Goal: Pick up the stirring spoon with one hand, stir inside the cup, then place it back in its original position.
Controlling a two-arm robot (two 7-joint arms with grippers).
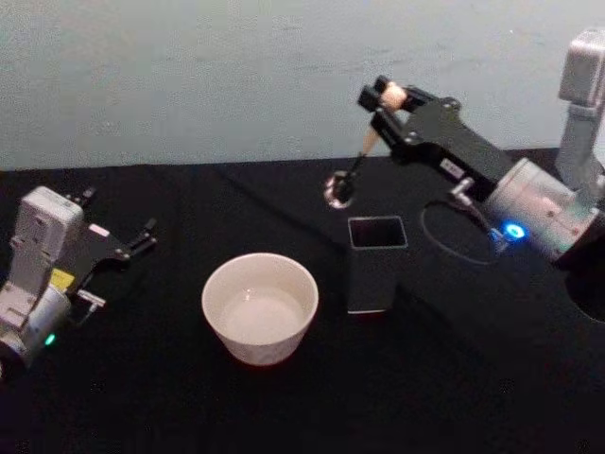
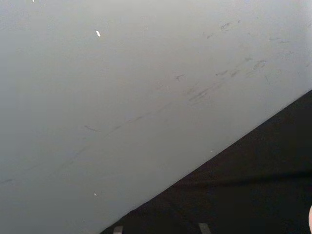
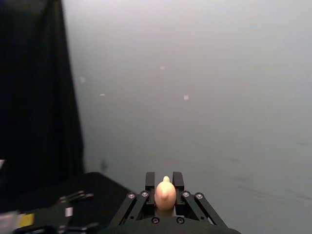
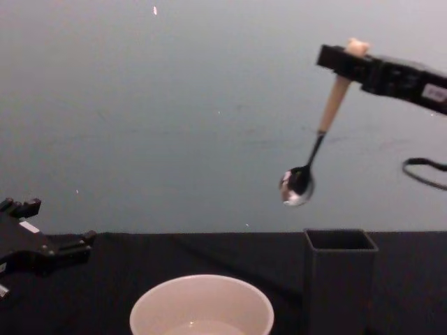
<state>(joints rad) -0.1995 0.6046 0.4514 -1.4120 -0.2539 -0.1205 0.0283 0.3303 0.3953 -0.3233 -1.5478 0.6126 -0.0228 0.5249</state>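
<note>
My right gripper (image 1: 384, 97) is shut on the top of the stirring spoon (image 1: 338, 189), just under its cream knob (image 3: 165, 195). The spoon (image 4: 329, 106) hangs tilted in the air with its grey bowl down, a little above the open top of the dark square holder box (image 4: 340, 278) and toward the cup's side of it. The off-white cup (image 1: 260, 307) stands left of the box (image 1: 376, 265), with a pale liquid inside. My left gripper (image 1: 118, 218) rests open at the table's left side, holding nothing.
A black cloth (image 1: 454, 378) covers the table, with a pale grey wall (image 1: 189, 76) right behind it. A black cable (image 1: 444, 232) loops under the right wrist near the box. Bare cloth lies in front of the cup and box.
</note>
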